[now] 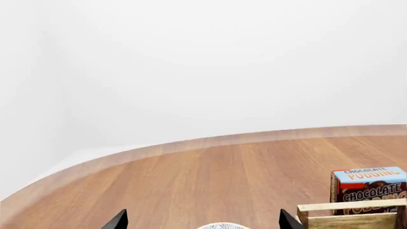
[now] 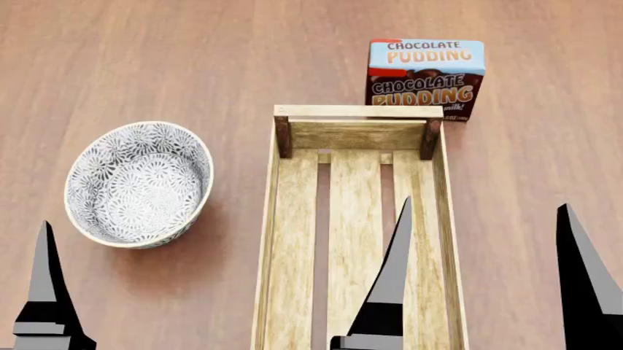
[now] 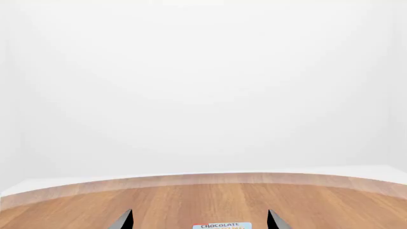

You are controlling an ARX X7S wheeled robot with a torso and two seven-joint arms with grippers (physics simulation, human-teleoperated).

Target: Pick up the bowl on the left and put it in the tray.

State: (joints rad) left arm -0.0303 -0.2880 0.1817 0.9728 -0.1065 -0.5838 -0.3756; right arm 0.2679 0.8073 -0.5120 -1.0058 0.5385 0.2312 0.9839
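The round ceramic bowl (image 2: 139,184), white with a dense grey-black floral pattern and a cream rim, is seen in the head view resting on the brown wooden bench (image 2: 146,58), just left of the long rectangular light-wood slatted tray (image 2: 355,219) and apart from it. The bowl is empty and sits slightly tilted, its opening turned up.

The left pincer (image 1: 200,222) is shown in the left wrist view with its two dark fingertips (image 1: 117,220) spread wide — a sliver of the bowl's patterned rim (image 1: 222,226) appears between them at the picture's edge, not touched by either. In the head view only one left fingertip (image 2: 44,284) is seen, near the bowl's near-left side and clear of it. Nothing is held.

The right pincer (image 2: 492,270) is also spread wide and empty; in the head view one of its fingertips (image 2: 395,277) is seen over the tray's slats and the other (image 2: 584,270) beyond the tray's right wall. In the right wrist view the tips (image 3: 124,220) frame the top of a blue-and-brown chocolate pudding box (image 3: 221,225).

That box (image 2: 425,76) stands upright on the bench just behind the tray's far end — whether the two touch cannot be told. The tray's far corner post (image 1: 304,217) and the box (image 1: 369,188) are also seen in the left wrist view.
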